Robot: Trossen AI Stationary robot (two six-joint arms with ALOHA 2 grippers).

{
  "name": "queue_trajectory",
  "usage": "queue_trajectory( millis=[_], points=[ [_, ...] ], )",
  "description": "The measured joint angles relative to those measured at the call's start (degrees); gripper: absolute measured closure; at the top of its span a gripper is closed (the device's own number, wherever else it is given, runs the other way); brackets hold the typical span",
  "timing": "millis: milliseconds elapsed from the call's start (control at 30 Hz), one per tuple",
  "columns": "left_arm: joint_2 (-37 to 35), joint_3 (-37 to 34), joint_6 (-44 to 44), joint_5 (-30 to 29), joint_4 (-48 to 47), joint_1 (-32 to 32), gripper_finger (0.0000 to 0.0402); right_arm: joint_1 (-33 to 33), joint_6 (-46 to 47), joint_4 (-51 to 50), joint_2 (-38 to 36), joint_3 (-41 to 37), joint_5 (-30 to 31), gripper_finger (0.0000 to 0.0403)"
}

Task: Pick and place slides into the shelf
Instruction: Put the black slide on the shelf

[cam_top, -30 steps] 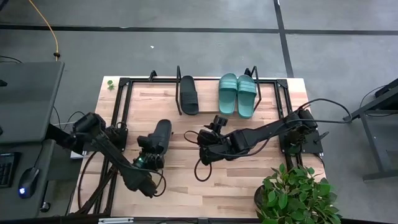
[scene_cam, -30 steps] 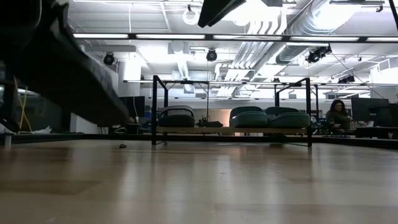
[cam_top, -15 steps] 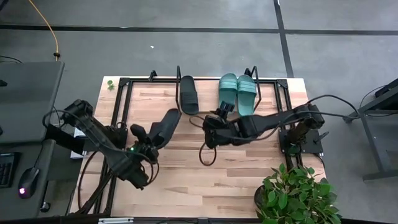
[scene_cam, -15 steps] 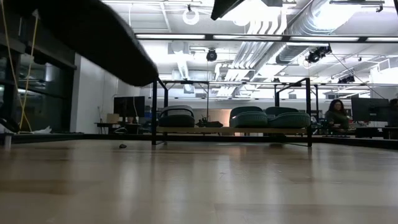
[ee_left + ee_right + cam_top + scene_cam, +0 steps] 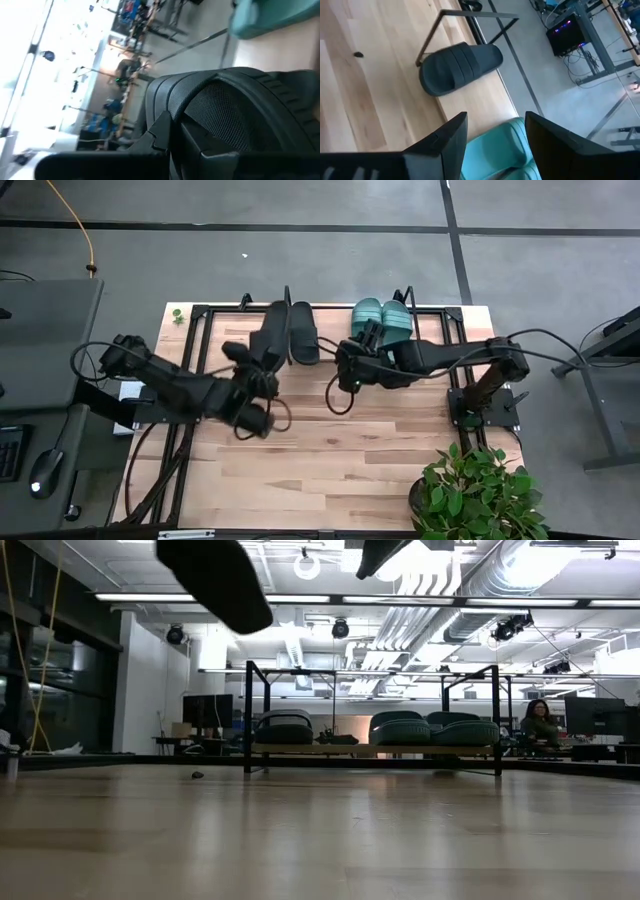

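Observation:
My left gripper is shut on a black slide and holds it in the air over the shelf's left part. That slide shows high up in the low view. A second black slide lies on the shelf board just right of it. Two teal slides lie side by side farther right on the shelf. My right gripper is open and hovers at the near ends of the teal slides, touching nothing. Its wrist view shows a teal slide between the fingers and the resting black slide beyond. My left gripper holds the black slide by its end toward the table's near side, coming at it from the near left. In the left wrist view a finger lies against the strap's edge. The slide is lifted clear, its other end pointing over the shelf.
A potted plant stands at the table's near right corner. Black frame bars rise at both shelf ends. Bare wooden tabletop lies between the shelf and the near edge. A person sits in the room behind.
My left gripper has risen and swung from the table's middle toward the far edge, carrying the black slide up to the shelf beside the other black slide. My right gripper has moved toward the far edge and now stands at the teal slides.

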Motion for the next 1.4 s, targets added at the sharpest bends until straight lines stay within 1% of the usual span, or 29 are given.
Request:
queue_trajectory(
  millis=[67,133,333,400,467,567,633,700,833,1000,1133,1400],
  points=[
    [-0.1,0.3,8.5,-0.6,7.1,2.6,0.0396,-0.4,-0.6,0.2,-0.8,-0.6,-0.2,0.0212],
    [0.0,0.3,18.0,0.8,15.3,5.3,0.0396,-0.7,-1.1,0.5,-2.2,-1.9,-0.6,0.0212],
    [0.0,-1.5,44.5,9.0,41.8,11.8,0.0396,-1.6,-0.5,1.8,-9.1,-7.8,-0.5,0.0212],
    [0.0,-1.9,51.7,10.6,49.9,13.2,0.0396,-1.6,-0.3,3.2,-12.1,-10.8,-0.5,0.0212],
    [0.0,-2.2,56.4,14.3,56.4,14.8,0.0396,-1.5,-0.4,5.6,-15.4,-14.3,-0.6,0.0212],
    [0.4,-2.3,59.7,19.5,61.6,17.0,0.0396,-1.5,0.0,8.1,-20.1,-19.9,-1.1,0.0212],
    [1.4,-2.2,61.2,20.1,64.6,18.4,0.0396,-1.5,1.4,9.0,-22.8,-23.3,-1.1,0.0212],
    [2.5,-2.3,62.2,20.9,65.5,20.5,0.0396,-1.5,2.5,10.3,-25.2,-26.3,-1.1,0.0212],
    [6.2,-2.3,62.7,22.4,67.8,24.3,0.0396,-1.5,3.8,11.6,-27.7,-30.5,-1.1,0.0212],
    [11.6,-2.4,66.0,23.0,74.0,27.0,0.0396,-1.5,4.7,12.6,-28.2,-31.8,-1.3,0.0212],
    [14.9,-2.4,69.2,23.3,79.8,28.1,0.0396,-1.5,3.6,14.1,-27.8,-31.8,-2.2,0.0212],
    [19.9,-2.3,72.4,25.2,88.0,28.0,0.0396,-1.5,3.6,14.7,-27.8,-31.8,-2.9,0.0212]
  ],
)
